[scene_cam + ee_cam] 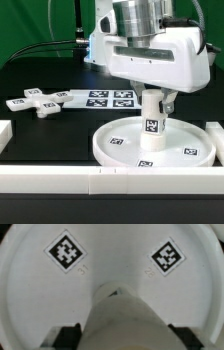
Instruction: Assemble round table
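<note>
1. Black surface (40, 135), green backdrop (30, 25) behind, white border rail (60, 180) along the near edge, and the round table is partway built.
2. Centre stage, the round disc (185, 135) lies flat on the surface with its rim up. The leg (151, 125) stands upright right on its middle.
3. The claw (152, 100) reaches straight down from above and is closed on the upper part of the leg. So the leg sits directly beneath it, pinched between the two sides.
4. The wrist view backs that up: dark fingers (66, 335) sit tight against either flank of the leg (122, 314). The round disc (30, 308) and two of its tags spread out beyond.
5. Progress call: the round disc is placed and the leg is at its centre socket, so this looks like the joining step. Whether the leg is fully seated, I cannot tell from here.
6. Left to do, by my reading: the cross-shaped piece (35, 103). It lies loose on the surface at the exterior view's left, just beside the marker board (105, 97) and well apart from the claw. It likely goes on the leg's free end once the claw lets go.
</note>
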{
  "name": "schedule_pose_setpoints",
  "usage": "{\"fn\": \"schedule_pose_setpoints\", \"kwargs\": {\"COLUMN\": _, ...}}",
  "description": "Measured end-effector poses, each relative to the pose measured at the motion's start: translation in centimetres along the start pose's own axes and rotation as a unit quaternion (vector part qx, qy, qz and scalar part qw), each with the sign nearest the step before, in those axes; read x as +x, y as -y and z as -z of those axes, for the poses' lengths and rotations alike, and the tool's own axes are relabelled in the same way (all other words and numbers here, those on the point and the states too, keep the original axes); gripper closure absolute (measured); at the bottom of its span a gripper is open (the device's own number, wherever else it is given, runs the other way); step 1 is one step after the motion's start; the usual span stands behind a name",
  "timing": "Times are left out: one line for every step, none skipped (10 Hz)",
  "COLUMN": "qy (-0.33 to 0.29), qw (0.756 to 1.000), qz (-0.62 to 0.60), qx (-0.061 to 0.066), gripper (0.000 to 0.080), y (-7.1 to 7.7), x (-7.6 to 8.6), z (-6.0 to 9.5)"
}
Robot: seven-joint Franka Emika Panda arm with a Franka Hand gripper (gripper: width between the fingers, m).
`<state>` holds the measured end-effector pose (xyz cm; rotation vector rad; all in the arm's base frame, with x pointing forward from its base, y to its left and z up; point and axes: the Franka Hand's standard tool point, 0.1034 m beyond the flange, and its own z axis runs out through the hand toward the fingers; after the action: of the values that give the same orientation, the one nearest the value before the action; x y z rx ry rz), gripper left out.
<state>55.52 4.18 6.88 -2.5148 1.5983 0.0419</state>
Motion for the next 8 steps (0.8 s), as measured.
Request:
{"fn": "schedule_pose_setpoints", "kwargs": {"qy": -0.002, "qw": 0.999, "qz": -0.042, "qx": -0.001, "gripper": 0.039, "y": 0.01, "x": -0.04, "z": -0.01}}
{"fn": "schedule_pose_setpoints", "kwargs": {"qy": -0.002, "qw": 0.997, "qz": -0.078, "qx": 0.0, "gripper": 0.039, "y": 0.03, "x": -0.04, "z": -0.01}}
{"fn": "schedule_pose_setpoints", "kwargs": {"qy": -0.001, "qw": 0.997, "qz": -0.082, "qx": 0.001, "gripper": 0.039, "y": 0.01, "x": 0.0, "z": -0.02}}
{"fn": "schedule_pose_setpoints", "kwargs": {"qy": -0.001, "qw": 0.998, "qz": -0.068, "qx": 0.0, "gripper": 0.039, "y": 0.02, "x": -0.03, "z": -0.03}}
{"fn": "schedule_pose_setpoints", "kwargs": {"qy": -0.001, "qw": 0.999, "qz": -0.043, "qx": -0.001, "gripper": 0.0296, "y": 0.14, "x": -0.08, "z": -0.03}}
{"fn": "schedule_pose_setpoints", "kwargs": {"qy": -0.001, "qw": 1.0, "qz": -0.016, "qx": 0.0, "gripper": 0.0197, "y": 0.66, "x": -0.14, "z": 0.07}}
{"fn": "schedule_pose_setpoints", "kwargs": {"qy": -0.001, "qw": 1.0, "qz": 0.023, "qx": 0.001, "gripper": 0.0197, "y": 0.82, "x": -0.21, "z": -0.02}}
{"fn": "schedule_pose_setpoints", "kwargs": {"qy": 0.0, "qw": 0.998, "qz": 0.066, "qx": 0.0, "gripper": 0.0158, "y": 0.73, "x": -0.21, "z": -0.18}}
